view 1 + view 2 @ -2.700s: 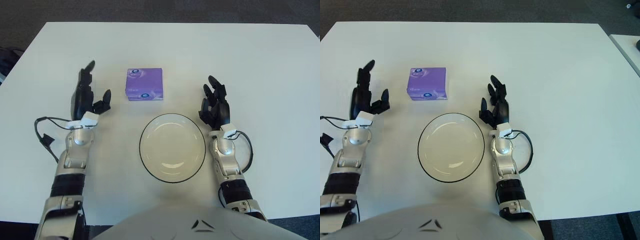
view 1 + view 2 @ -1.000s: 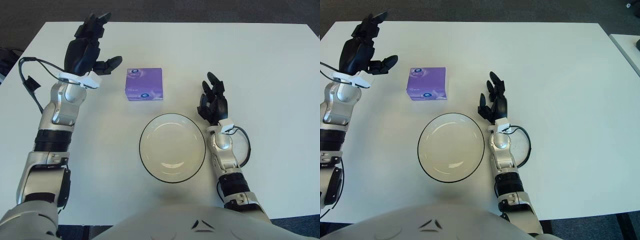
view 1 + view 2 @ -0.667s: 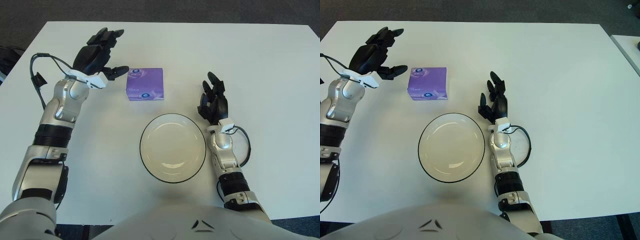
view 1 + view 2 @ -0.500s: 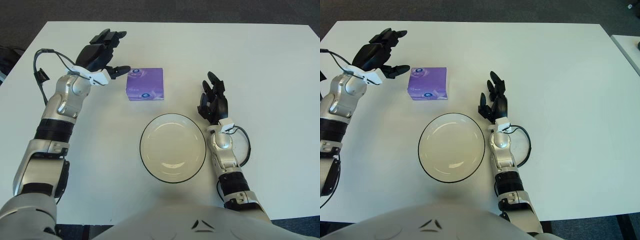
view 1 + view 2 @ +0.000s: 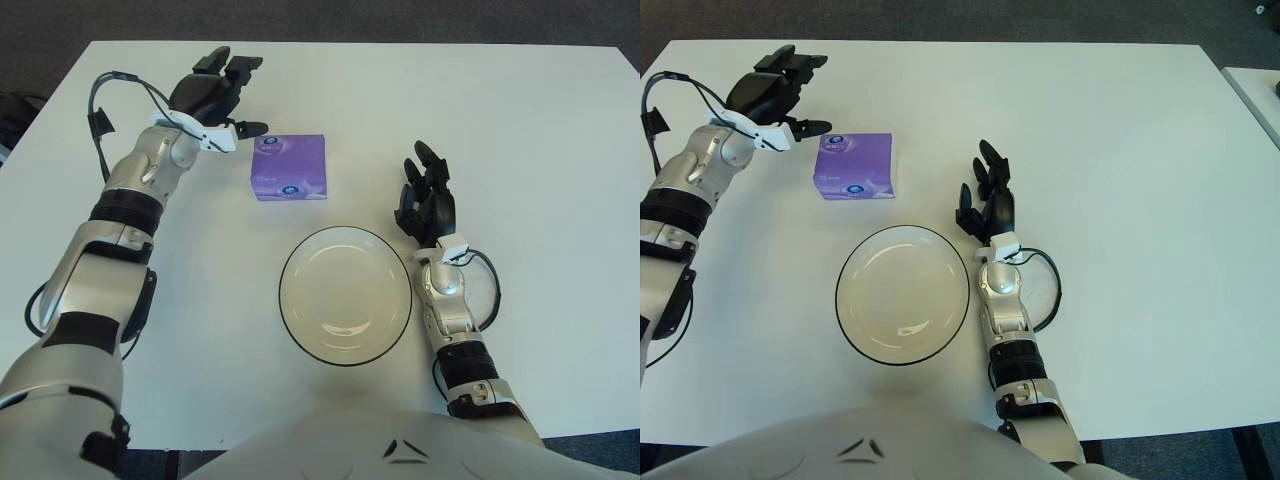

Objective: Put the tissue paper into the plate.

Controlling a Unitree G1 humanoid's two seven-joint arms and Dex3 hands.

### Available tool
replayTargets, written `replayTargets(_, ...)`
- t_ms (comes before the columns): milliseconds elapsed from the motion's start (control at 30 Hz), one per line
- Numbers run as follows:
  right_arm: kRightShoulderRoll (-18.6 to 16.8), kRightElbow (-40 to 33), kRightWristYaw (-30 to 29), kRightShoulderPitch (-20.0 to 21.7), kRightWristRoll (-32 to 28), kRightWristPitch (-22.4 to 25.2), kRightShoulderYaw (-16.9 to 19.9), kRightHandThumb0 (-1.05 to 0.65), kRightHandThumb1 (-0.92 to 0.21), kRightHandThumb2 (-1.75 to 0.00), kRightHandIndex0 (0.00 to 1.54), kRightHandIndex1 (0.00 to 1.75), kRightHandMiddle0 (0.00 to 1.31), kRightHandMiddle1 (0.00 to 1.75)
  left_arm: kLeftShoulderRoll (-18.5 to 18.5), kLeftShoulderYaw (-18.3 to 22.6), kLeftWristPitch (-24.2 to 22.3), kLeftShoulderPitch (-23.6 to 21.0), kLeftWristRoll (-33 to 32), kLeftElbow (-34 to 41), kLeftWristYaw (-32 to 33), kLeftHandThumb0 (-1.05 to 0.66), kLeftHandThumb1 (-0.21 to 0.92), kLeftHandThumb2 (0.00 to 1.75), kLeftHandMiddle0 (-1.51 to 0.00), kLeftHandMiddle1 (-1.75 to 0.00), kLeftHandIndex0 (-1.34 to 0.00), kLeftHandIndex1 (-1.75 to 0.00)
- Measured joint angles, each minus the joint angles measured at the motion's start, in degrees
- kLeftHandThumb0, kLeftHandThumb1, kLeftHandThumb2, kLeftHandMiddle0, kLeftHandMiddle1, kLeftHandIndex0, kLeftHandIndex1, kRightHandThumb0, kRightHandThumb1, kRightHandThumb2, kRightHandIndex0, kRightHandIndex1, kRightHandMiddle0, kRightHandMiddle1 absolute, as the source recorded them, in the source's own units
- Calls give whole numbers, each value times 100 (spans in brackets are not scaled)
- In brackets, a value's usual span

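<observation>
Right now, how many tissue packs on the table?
1. The purple tissue pack lies flat just beyond the plate, with the left hand open close to its left. Nothing in view could hide another.

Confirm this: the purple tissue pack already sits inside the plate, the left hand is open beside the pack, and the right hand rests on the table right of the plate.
Not quite. The tissue pack is not in the plate; the left eye view shows it on the table beyond the plate's far rim, and the plate holds nothing. The rest stands: the left hand is open beside the pack, and the right hand rests right of the plate.
</observation>
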State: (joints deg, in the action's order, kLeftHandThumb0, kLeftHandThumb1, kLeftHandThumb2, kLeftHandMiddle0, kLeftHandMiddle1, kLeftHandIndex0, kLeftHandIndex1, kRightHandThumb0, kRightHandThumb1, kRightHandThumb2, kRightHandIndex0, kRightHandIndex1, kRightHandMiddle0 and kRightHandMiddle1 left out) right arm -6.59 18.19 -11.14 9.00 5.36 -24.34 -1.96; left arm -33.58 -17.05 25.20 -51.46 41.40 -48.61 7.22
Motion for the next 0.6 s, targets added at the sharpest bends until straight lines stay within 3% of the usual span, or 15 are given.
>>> replayTargets(600,-2,17,-55,1,-1,-19,8,-67,-92,-71,28,0,0,47,259,-619,333,-596,192,-1109,271,-94,92,52,-13,-2,0,-48)
